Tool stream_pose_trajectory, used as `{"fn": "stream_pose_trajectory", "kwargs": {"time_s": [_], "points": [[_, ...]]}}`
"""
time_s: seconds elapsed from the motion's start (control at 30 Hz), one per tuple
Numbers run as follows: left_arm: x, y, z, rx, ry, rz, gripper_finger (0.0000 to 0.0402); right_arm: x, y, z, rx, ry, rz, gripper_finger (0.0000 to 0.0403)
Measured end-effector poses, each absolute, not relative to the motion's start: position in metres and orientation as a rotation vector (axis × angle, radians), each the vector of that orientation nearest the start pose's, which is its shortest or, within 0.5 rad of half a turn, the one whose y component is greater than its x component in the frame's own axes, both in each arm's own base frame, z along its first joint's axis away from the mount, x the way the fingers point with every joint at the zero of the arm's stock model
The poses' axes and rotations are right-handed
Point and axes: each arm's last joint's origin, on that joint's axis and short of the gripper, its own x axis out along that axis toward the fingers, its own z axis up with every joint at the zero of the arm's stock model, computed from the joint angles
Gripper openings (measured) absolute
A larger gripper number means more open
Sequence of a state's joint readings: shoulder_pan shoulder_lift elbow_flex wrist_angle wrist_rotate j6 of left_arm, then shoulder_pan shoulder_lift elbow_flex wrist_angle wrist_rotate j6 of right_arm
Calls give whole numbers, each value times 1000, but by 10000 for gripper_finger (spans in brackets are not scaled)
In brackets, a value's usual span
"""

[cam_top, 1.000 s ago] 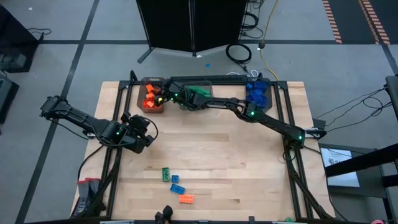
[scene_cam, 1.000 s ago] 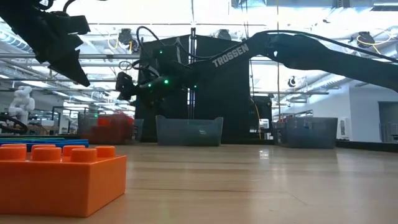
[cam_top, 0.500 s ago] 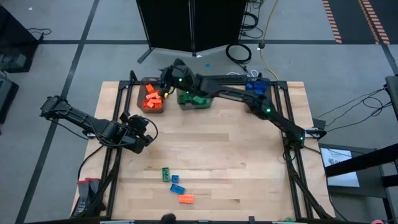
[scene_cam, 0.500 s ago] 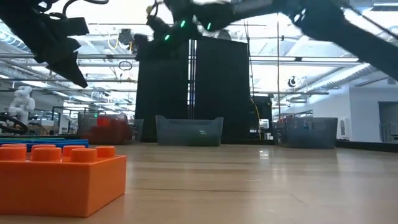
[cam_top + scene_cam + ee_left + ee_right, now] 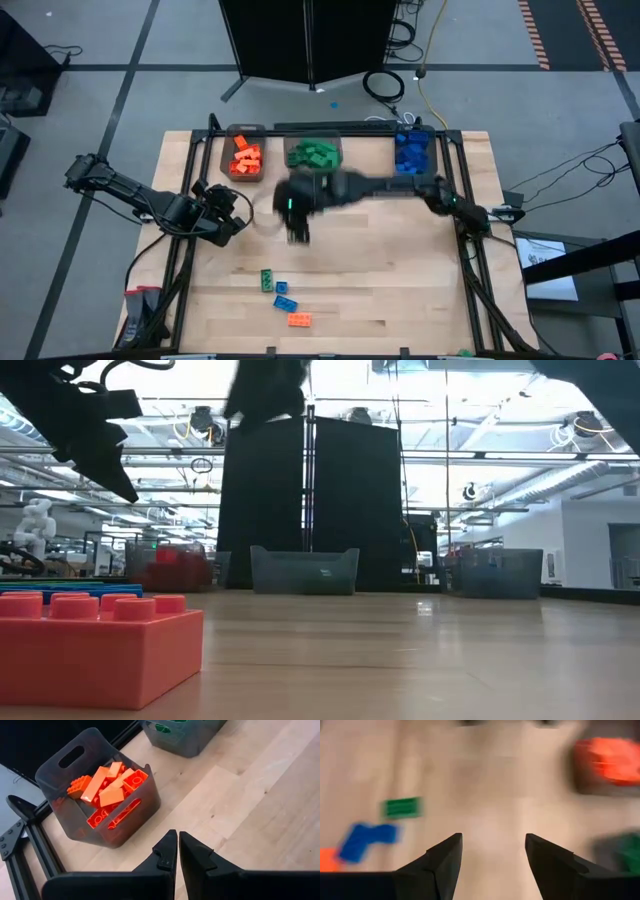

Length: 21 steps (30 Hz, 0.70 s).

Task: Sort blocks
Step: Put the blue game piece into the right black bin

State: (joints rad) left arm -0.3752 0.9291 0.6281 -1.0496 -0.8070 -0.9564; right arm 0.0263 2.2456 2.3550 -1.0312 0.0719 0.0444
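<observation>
Right gripper (image 5: 297,232) blurred, apparently empty

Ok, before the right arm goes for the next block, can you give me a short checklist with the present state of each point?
1. Right end effector open and empty: ok, nothing shows between its fingers.
2. Loose blocks on the table to pick: ok, a green block, two blue blocks and an orange block lie near the front edge.
3. Right end effector above those blocks: not ok, it is over the middle of the table.
4. Left end effector out of the way: ok, shut and empty, near the orange bin.
5. Bins sorted by colour: ok, as far as the high view shows.
</observation>
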Motion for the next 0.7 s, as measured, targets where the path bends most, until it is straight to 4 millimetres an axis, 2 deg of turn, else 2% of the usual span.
{"fn": "stream_pose_trajectory", "kwargs": {"time_s": [0.13, 0.27, 0.43, 0.6, 0.7], "points": [[132, -30, 214, -98, 816, 815, 23, 488, 74, 301, -44, 915, 46, 212], [132, -30, 213, -121, 840, 796, 23, 492, 120, 278, -49, 924, 101, 212], [133, -32, 213, -147, 838, 779, 23, 492, 147, 267, 49, 927, 95, 212], [134, -32, 213, -151, 834, 777, 23, 490, 174, 261, 66, 898, 129, 212], [136, -33, 213, -155, 828, 771, 23, 494, 189, 248, 86, 890, 151, 212]]}}
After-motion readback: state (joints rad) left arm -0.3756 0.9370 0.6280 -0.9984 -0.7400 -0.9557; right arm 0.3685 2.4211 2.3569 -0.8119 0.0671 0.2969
